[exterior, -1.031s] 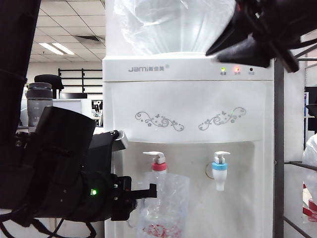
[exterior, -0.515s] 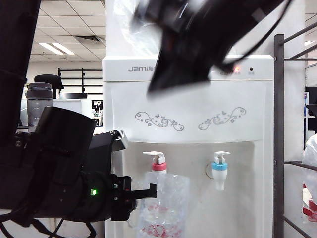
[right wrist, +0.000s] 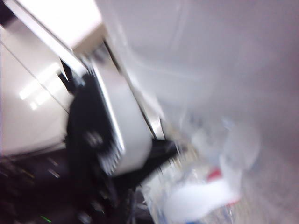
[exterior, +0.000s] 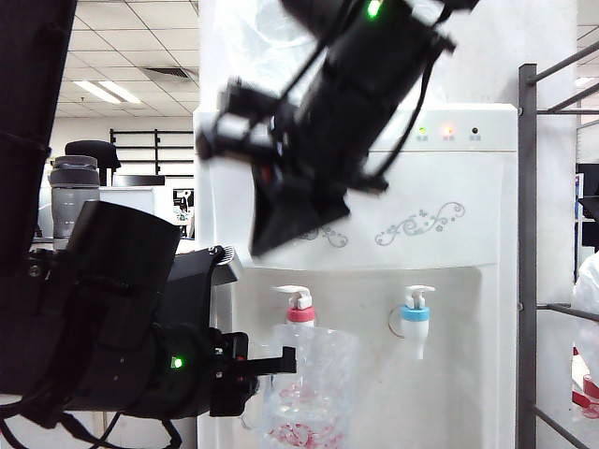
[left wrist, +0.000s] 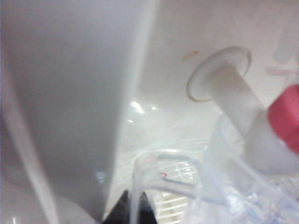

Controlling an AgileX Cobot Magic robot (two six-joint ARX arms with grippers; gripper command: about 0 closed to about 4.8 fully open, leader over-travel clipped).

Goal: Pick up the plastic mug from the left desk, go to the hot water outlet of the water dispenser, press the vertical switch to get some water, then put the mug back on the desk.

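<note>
The plastic mug [exterior: 311,383], clear and dimpled, hangs under the hot water outlet [exterior: 300,315] with its red collar on the white water dispenser [exterior: 356,187]. My left gripper [exterior: 273,360] is shut on the mug's thin handle [left wrist: 133,200]; the red collar [left wrist: 286,122] shows just beyond the mug [left wrist: 243,191]. The vertical switch [exterior: 294,296] stands untouched. My right gripper [exterior: 262,245], shut, points down-left in front of the cabinet, above the red tap. The right wrist view is blurred; the mug [right wrist: 187,182] is there. The left desk is out of view.
A blue-collared tap [exterior: 415,324] sits to the right of the red one. A big clear bottle [exterior: 253,47] tops the cabinet. A dark grey bottle [exterior: 73,195] stands at the far left behind my left arm. A grey metal rack [exterior: 527,262] stands on the right.
My right arm has swung down from the top right and across to the left, in front of the dispenser's panel. The left arm and the mug have stayed still.
</note>
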